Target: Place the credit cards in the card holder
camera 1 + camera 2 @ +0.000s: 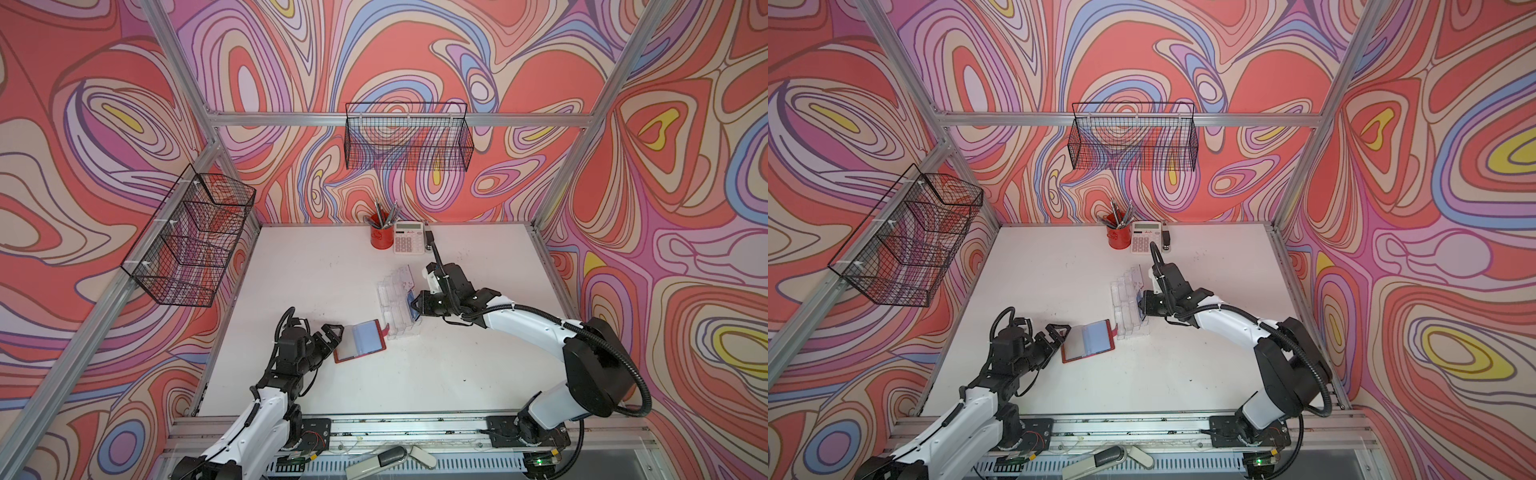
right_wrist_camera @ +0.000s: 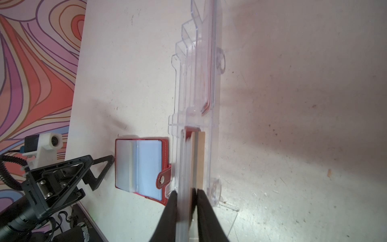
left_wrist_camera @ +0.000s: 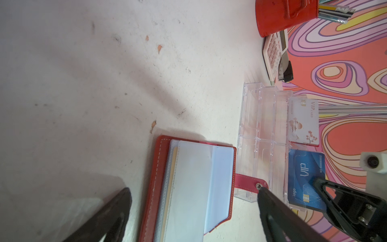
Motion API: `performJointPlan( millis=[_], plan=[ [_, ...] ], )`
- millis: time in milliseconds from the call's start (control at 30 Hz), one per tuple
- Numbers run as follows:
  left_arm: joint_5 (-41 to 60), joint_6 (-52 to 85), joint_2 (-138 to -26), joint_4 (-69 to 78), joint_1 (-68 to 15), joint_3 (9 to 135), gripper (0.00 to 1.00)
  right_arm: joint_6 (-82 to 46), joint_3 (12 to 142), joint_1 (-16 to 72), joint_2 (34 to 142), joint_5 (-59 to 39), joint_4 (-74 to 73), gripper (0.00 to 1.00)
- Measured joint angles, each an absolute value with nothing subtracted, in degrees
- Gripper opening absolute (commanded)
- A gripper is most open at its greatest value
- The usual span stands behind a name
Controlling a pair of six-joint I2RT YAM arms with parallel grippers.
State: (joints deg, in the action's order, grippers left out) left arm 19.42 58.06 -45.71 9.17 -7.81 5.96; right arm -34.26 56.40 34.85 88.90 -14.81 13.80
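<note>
Now: clear acrylic card holder [image 1: 395, 305], stepped tiers, on scuffed white table [image 1: 311, 270]. Glossy blue credit card [image 3: 301, 174] stands on its long edge in the rear tier, long axis along the holder, face toward the red wallet [image 1: 361, 340]. One end is pinched by right gripper [image 2: 186, 191]; left gripper [image 1: 330, 338] spread wide beside wallet. Open table behind holder.

In both top views the card holder [image 1: 395, 305] stands near the centre of the tabletop [image 1: 311, 282]. The wallet [image 1: 360, 340] lies open just to its lower left, with its strap reaching the holder's foot. The pen cup [image 1: 381, 239] and calculator [image 1: 409, 237] sit side by side at the far edge, cup on the left. The left gripper [image 1: 332, 330], spread wide, is just left of the wallet. The right gripper [image 1: 414, 309] meets the holder from the right and pinches a credit card [image 3: 301, 178] standing in its rightmost tier. A second credit card [image 3: 303, 123] stands in that tier, farther up the frame.
</note>
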Motion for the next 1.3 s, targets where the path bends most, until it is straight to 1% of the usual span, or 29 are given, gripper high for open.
performJointPlan(
  millis=[267,500,833,967,1033,1167,1300],
  plan=[
    [19.4,58.1,-45.4,9.0,-7.8,6.0,0.95,-34.4,57.1,34.9,88.1,-15.4,14.7,0.18],
    [19.4,58.1,-45.4,9.0,-7.8,6.0,0.96,-34.5,57.2,34.9,87.6,-16.2,14.6,0.24],
    [19.4,58.1,-45.4,9.0,-7.8,6.0,0.96,-34.6,57.2,34.9,87.5,-16.2,14.6,0.25],
    [19.4,58.1,-45.4,9.0,-7.8,6.0,0.96,-34.6,57.3,35.6,87.5,-14.2,14.9,0.25],
    [19.4,58.1,-45.4,9.0,-7.8,6.0,0.96,-34.6,58.0,36.8,87.5,-12.2,16.1,0.23],
    [19.4,58.0,-45.4,9.0,-7.8,6.0,0.96,-34.2,60.8,39.4,88.1,-8.2,18.4,0.15],
    [19.4,58.0,-45.4,9.0,-7.8,6.0,0.96,-33.7,61.9,39.7,89.0,-4.8,19.8,0.12]
  ],
)
